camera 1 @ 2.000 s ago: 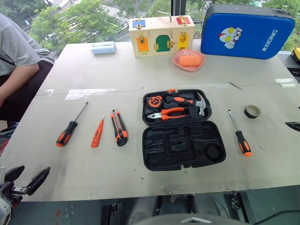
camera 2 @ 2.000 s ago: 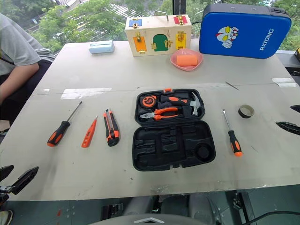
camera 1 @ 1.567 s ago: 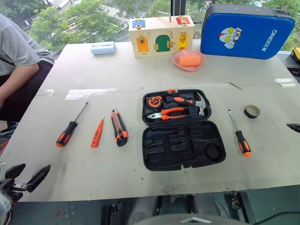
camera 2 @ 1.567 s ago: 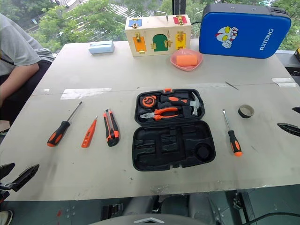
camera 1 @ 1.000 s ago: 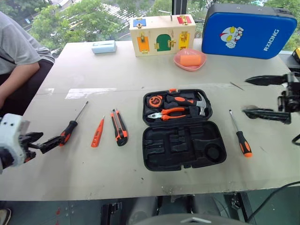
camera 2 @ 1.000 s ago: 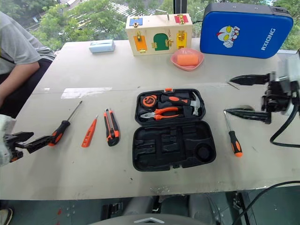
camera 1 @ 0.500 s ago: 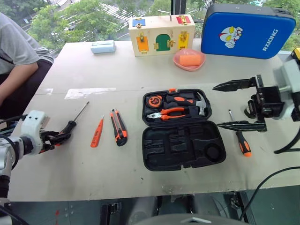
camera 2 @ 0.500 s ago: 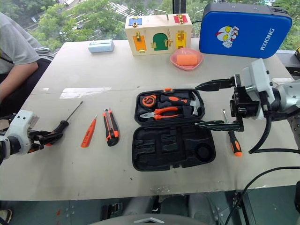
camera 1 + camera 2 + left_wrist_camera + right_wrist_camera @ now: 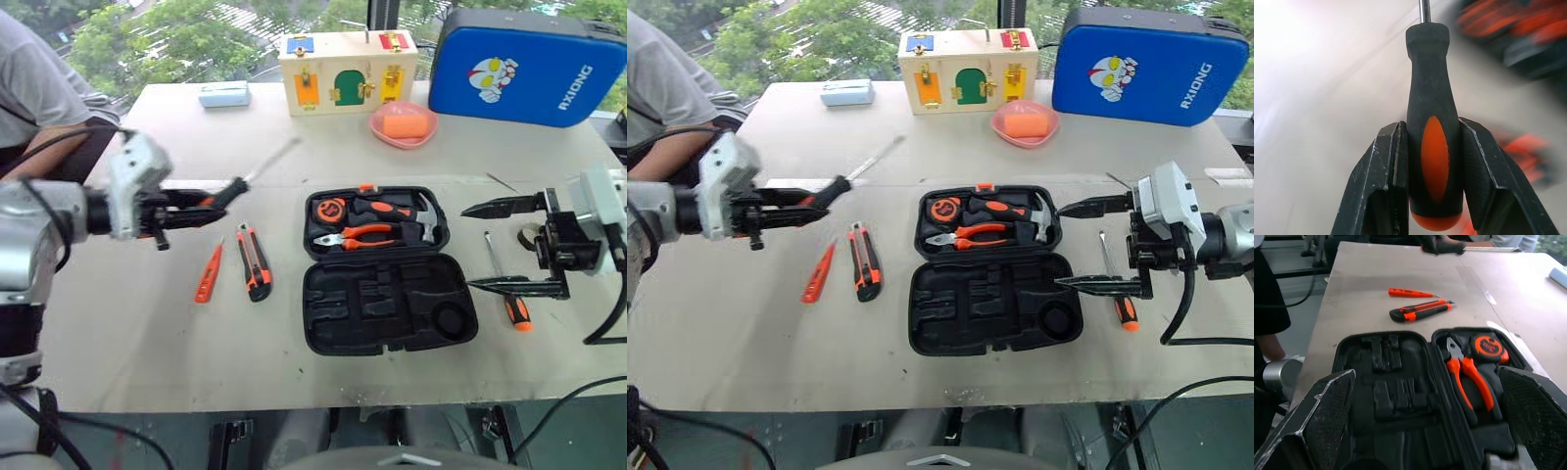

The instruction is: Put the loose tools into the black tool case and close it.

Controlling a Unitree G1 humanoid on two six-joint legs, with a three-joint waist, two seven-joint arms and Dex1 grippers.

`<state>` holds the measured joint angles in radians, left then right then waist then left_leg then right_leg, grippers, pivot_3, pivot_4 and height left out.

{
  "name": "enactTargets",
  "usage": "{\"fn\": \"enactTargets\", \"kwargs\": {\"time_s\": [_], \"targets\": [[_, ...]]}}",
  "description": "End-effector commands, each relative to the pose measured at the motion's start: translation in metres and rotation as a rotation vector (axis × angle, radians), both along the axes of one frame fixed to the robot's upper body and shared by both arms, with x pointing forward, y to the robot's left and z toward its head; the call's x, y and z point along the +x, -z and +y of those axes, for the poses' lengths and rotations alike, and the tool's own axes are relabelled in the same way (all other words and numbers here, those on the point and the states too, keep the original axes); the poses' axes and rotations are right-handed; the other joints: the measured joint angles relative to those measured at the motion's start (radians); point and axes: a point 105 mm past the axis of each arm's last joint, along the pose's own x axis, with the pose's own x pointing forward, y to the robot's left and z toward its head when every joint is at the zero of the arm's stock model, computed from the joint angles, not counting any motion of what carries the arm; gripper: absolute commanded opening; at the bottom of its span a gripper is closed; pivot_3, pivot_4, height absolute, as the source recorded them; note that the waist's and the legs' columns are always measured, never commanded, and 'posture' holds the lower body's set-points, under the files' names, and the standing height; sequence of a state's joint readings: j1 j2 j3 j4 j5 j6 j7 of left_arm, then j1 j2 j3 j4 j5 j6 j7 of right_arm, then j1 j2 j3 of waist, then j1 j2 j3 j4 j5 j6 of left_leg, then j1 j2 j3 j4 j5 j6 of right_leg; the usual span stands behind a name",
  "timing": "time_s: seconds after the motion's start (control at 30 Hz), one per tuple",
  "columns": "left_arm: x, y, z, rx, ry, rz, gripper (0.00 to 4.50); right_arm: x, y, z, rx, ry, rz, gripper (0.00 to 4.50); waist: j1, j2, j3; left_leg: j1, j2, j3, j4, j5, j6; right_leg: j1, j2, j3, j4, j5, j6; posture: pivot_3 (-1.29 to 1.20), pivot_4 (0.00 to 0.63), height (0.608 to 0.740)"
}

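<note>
Gripping a black-and-orange screwdriver [image 9: 1434, 147] by its handle, the left gripper [image 9: 191, 206] is holding it above the desk [image 9: 176, 333], left of the open black tool case [image 9: 387, 284]. The right gripper [image 9: 509, 245] is hovering with fingers spread wide and empty beside the case's right edge, over the second screwdriver [image 9: 509, 294].

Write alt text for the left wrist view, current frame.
The left gripper is shut on a black-and-orange screwdriver, its two black fingers clamping the handle from both sides while the metal shaft points away from the camera. Behind it lies a blurred pale tabletop.
</note>
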<state>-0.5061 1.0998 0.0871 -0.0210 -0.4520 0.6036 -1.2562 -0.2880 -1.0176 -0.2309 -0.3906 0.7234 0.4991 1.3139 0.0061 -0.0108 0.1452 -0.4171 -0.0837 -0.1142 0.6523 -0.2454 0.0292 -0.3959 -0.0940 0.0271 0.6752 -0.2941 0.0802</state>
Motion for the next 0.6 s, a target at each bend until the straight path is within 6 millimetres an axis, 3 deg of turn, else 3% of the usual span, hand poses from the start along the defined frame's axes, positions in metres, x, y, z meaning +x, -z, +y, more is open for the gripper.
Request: {"fn": "enactTargets", "kwargs": {"time_s": [0.03,0.13,0.27,0.6], "targets": [[-0.010,0.017,-0.049,0.065,0.238,0.075,1.08,-0.012,0.002,-0.006,-0.051,0.012,-0.030,4.50,-0.014,0.000,0.000,0.000,0.000,0.000,-0.001,0.000,0.000,0.000,0.001,0.000,0.001,0.000,0.000,0.00,0.150,0.735],[0.001,0.033,-0.082,0.124,0.284,0.090,1.08,-0.019,0.012,-0.010,-0.076,0.032,-0.010,4.50,-0.019,0.000,0.001,0.000,0.001,0.000,0.000,0.000,0.000,0.000,0.003,0.000,0.002,0.000,0.000,0.00,0.150,0.735],[-0.005,0.056,-0.110,0.186,0.397,0.155,1.08,-0.022,0.016,-0.010,-0.066,0.066,0.001,4.50,-0.026,-0.001,0.002,0.001,0.000,0.001,0.003,-0.001,0.003,0.001,0.007,0.001,0.003,0.000,0.000,0.00,0.150,0.735],[-0.003,0.088,-0.128,0.210,0.350,0.276,1.08,-0.025,0.019,-0.007,-0.040,0.106,-0.002,4.50,-0.013,-0.003,0.003,0.001,0.001,0.000,0.006,0.000,0.001,0.002,0.008,0.000,0.004,0.000,0.001,0.00,0.150,0.735]]}}
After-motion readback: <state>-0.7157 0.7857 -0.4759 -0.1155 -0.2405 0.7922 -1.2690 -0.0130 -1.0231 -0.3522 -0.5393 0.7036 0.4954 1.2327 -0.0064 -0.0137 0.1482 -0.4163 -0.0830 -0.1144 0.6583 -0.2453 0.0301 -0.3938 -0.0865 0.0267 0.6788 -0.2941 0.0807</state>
